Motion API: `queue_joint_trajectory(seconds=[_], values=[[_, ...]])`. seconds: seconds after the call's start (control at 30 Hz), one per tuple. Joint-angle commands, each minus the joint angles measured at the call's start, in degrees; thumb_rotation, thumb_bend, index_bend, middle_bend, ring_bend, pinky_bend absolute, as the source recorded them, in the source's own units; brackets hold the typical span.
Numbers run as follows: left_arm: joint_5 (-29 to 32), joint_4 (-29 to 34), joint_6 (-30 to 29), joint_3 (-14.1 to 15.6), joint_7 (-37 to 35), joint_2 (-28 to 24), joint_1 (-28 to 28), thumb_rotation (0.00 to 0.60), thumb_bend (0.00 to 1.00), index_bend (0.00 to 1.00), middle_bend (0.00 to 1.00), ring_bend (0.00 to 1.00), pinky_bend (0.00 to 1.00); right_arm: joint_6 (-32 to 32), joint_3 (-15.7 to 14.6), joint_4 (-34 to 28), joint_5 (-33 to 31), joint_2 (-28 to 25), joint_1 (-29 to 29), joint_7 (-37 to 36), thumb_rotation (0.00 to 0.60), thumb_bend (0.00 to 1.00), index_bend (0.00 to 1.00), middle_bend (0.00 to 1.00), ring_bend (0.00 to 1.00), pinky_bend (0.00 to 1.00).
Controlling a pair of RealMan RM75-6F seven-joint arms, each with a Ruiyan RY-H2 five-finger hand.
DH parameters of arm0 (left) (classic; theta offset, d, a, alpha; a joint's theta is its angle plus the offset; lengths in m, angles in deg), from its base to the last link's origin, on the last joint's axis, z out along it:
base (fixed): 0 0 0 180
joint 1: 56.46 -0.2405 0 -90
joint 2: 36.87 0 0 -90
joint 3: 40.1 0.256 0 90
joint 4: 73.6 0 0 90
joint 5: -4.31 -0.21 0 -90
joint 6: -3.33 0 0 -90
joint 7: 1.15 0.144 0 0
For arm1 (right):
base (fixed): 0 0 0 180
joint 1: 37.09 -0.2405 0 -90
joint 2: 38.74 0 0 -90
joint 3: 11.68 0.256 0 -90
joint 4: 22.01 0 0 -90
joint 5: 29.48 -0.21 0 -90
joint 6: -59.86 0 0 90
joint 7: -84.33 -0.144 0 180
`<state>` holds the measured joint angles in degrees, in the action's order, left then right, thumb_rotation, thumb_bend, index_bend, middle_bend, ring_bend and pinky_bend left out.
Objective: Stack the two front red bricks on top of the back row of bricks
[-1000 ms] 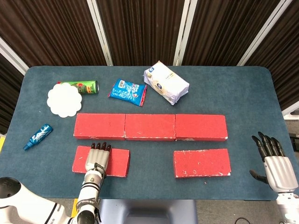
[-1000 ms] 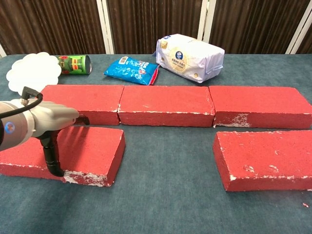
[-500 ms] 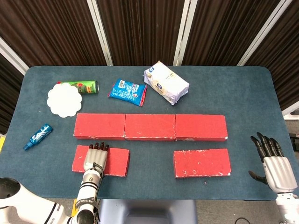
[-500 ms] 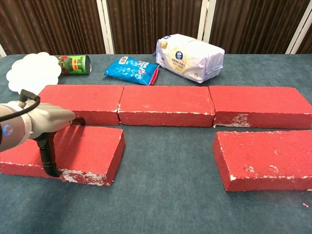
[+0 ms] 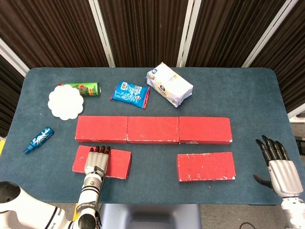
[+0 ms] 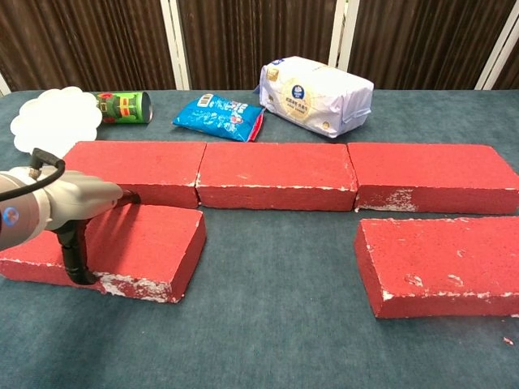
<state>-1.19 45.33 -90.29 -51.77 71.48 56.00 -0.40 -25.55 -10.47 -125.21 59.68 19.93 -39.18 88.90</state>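
Note:
Three red bricks form the back row (image 5: 153, 129) (image 6: 276, 174) across the middle of the blue table. In front of it lie the front left brick (image 5: 120, 164) (image 6: 154, 243) and the front right brick (image 5: 206, 166) (image 6: 442, 263). My left hand (image 5: 95, 162) (image 6: 61, 207) grips the front left brick, fingers lying over its top and thumb against its near edge. That brick sits slightly skewed, its near edge raised a little. My right hand (image 5: 279, 164) hovers open by the table's right end, well clear of the front right brick, and it does not show in the chest view.
Behind the back row lie a white tissue pack (image 5: 169, 84), a blue snack bag (image 5: 130, 92), a green can (image 5: 86, 88) and a white doily (image 5: 66, 101). A small blue bottle (image 5: 39, 139) lies near the left edge.
The front left brick has shifted slightly left and back toward the row with my left hand on it, and its near edge has lifted a little. The right hand has barely moved.

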Motion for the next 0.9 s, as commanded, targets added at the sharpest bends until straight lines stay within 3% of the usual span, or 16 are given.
queue_joint_trajectory(seconds=[0.03,0.33,0.5,0.53,0.57,0.67,0.9], values=[[0.6,0.9,-1.1,-0.2,0.8,-0.3,0.2,0.600,0.25,0.00,0.07,0.00,0.15,0.0,0.0,0.0,0.1,0.0,0.0,-0.2,0.600,0.00,0.16,0.00,0.02,0.00],[1.6,10.8,-10.2,-2.7,3.4,-4.8,1.1,0.600,0.25,0.00,0.07,0.00,0.14,-0.4,-0.1,0.1,0.5,-0.1,0.1,-1.0,0.600,0.00,0.16,0.00,0.02,0.00],[1.9,12.8,-12.1,-4.5,4.0,-5.9,1.9,0.600,0.25,0.00,0.07,0.00,0.14,-0.4,-0.2,0.1,0.5,-0.3,0.1,-1.3,0.600,0.00,0.16,0.00,0.02,0.00],[2.1,13.1,-12.4,-5.7,4.3,-6.2,2.5,0.600,0.25,0.00,0.07,0.00,0.14,-0.3,-0.1,0.0,0.5,-0.3,0.1,-1.5,0.600,0.00,0.16,0.00,0.02,0.00],[3.1,12.6,-12.5,-9.1,6.2,-6.5,4.8,0.600,0.25,0.00,0.07,0.00,0.14,-0.2,-0.2,0.1,0.6,-0.4,0.1,-1.7,0.600,0.00,0.16,0.00,0.02,0.00],[8.2,10.7,-11.6,-15.3,9.0,-6.3,8.4,0.600,0.26,0.00,0.07,0.00,0.14,0.0,-0.2,0.2,0.5,-0.5,0.0,-1.9,0.600,0.00,0.16,0.00,0.02,0.00],[17.5,2.5,-11.9,-23.5,16.0,-4.3,17.1,0.600,0.26,0.00,0.07,0.00,0.14,0.6,-0.2,0.5,0.1,-0.6,-0.2,-2.1,0.600,0.00,0.16,0.00,0.02,0.00]])
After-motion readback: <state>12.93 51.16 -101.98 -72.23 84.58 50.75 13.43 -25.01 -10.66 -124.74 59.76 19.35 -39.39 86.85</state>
